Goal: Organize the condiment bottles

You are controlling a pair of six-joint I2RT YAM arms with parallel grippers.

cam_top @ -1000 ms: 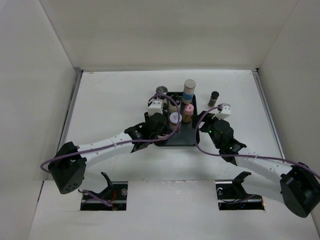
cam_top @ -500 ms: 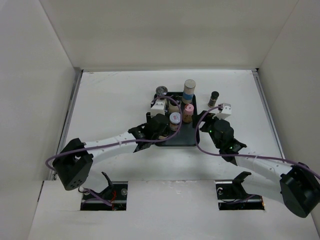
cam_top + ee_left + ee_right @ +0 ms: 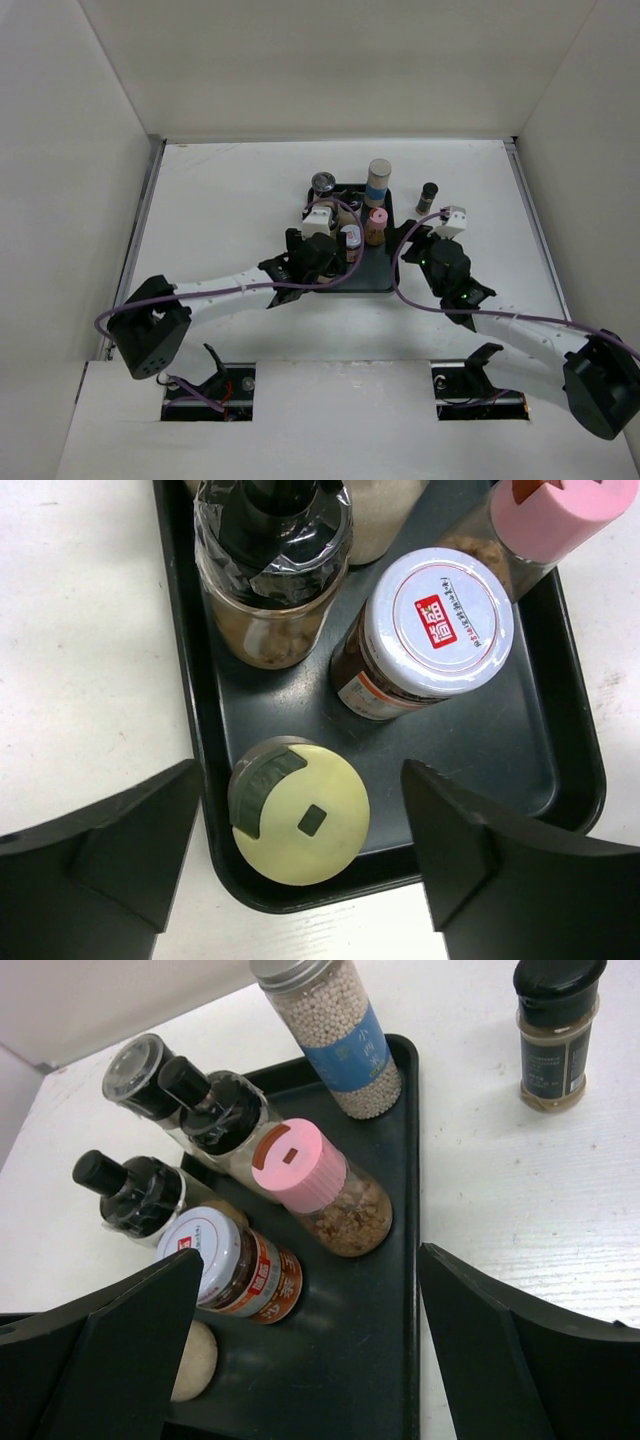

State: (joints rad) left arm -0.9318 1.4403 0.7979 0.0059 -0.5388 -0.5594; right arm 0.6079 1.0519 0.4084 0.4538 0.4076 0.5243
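Several condiment bottles stand in the black tray [image 3: 480, 750]. My left gripper [image 3: 300, 805] is open above the tray's near left corner, its fingers apart on either side of a cream-capped jar [image 3: 300, 820] without touching it. Beyond it stand a white-lidded jar [image 3: 435, 620], a black-capped bottle [image 3: 272, 540] and a pink-capped shaker [image 3: 560, 510]. My right gripper [image 3: 310, 1260] hangs open and empty over the tray's right half [image 3: 370, 1360], near the pink-capped shaker [image 3: 298, 1165]. A dark-capped shaker [image 3: 555, 1030] stands on the table outside the tray.
A tall blue-labelled bottle of white beads [image 3: 378, 183] occupies the tray's far right corner, and a clear-lidded jar [image 3: 322, 182] the far left. Both arms [image 3: 230, 288] [image 3: 520, 325] reach in from the near edge. White walls close in the table on three sides.
My left gripper has come down slightly and its jaws have opened around the cream-capped jar. The right arm has barely moved.
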